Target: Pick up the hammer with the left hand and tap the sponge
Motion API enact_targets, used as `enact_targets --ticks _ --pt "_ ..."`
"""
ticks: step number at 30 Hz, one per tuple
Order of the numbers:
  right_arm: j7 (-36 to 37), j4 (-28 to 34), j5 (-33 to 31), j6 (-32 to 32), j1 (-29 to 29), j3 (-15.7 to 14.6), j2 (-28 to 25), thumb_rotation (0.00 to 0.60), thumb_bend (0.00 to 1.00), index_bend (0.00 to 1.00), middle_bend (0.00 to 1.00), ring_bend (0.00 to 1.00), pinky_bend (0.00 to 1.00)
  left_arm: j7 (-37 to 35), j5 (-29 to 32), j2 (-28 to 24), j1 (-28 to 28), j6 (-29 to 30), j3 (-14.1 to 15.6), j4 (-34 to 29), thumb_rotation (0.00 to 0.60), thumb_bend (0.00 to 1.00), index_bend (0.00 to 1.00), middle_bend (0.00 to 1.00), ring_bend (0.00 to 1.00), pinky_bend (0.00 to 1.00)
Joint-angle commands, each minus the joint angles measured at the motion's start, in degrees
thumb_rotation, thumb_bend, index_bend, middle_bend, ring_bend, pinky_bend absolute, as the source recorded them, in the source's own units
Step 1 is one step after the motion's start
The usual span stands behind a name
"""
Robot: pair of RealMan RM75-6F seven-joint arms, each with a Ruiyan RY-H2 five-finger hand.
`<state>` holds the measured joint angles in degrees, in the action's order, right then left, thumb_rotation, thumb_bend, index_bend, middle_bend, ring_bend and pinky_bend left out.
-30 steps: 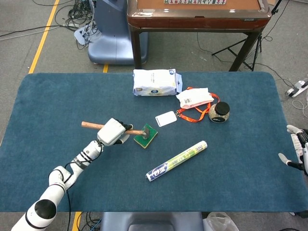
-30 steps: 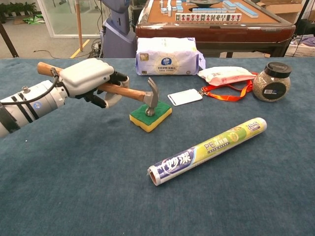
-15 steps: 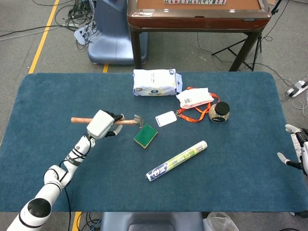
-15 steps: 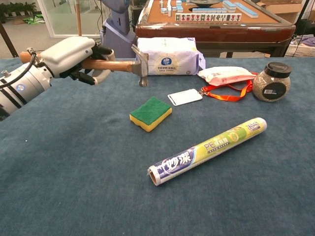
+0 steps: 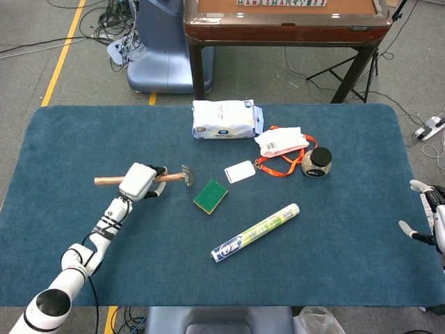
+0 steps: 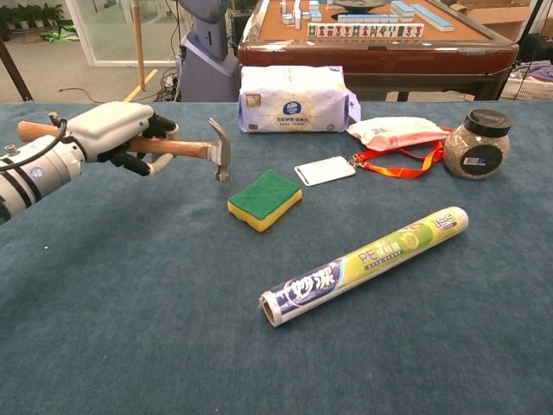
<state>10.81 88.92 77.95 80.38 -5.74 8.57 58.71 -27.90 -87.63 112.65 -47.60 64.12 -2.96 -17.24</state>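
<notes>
My left hand grips the wooden handle of the hammer and holds it level above the blue cloth. The metal head points down, to the left of the sponge and clear of it. The sponge, green on top and yellow underneath, lies flat near the table's middle. My right hand shows only at the right edge of the head view, fingers apart and holding nothing.
A roll of cling film lies in front of the sponge. Behind it are a tissue pack, a white card on an orange lanyard, a wipes packet and a glass jar. A mahjong table stands beyond.
The hammer head rested on the sponge a second ago. My left hand has since lifted it off and carried it left, then lowered it somewhat. The sponge stays put.
</notes>
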Motion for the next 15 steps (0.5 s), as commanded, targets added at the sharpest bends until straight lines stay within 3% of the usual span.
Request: enact_targets --ticks 1,5,11,15 --pt "0.0 0.1 -0.1 0.1 0.1 0.0 0.0 0.6 0.16 0.21 0.26 0.16 0.21 3.4 2.0 -2.6 0.3 -1.8 -1.7 -5.8 0.6 0.29 0.14 0.21 0.23 0.45" --pt "0.2 0.0 -0.2 0.3 0.2 0.1 0.0 0.6 0.16 0.21 0.26 0.16 0.21 8.1 4.4 -8.0 1.6 -3.3 -3.2 -16.7 0.6 0.25 0.01 0.09 0.12 0.28" --pt "0.6 -0.4 -0.5 -0.2 0.2 0.0 -0.1 0.6 0.16 0.21 0.26 0.16 0.21 18.4 10.5 -18.1 6.1 -4.4 -5.6 -36.1 0.6 0.25 0.0 0.06 0.08 0.23" --pt "0.8 -0.7 -0.6 -1.0 -0.1 0.0 -0.3 0.6 0.16 0.21 0.26 0.16 0.21 25.5 14.6 -23.1 9.4 -3.5 -6.2 -45.5 0.6 0.25 0.06 0.06 0.09 0.23"
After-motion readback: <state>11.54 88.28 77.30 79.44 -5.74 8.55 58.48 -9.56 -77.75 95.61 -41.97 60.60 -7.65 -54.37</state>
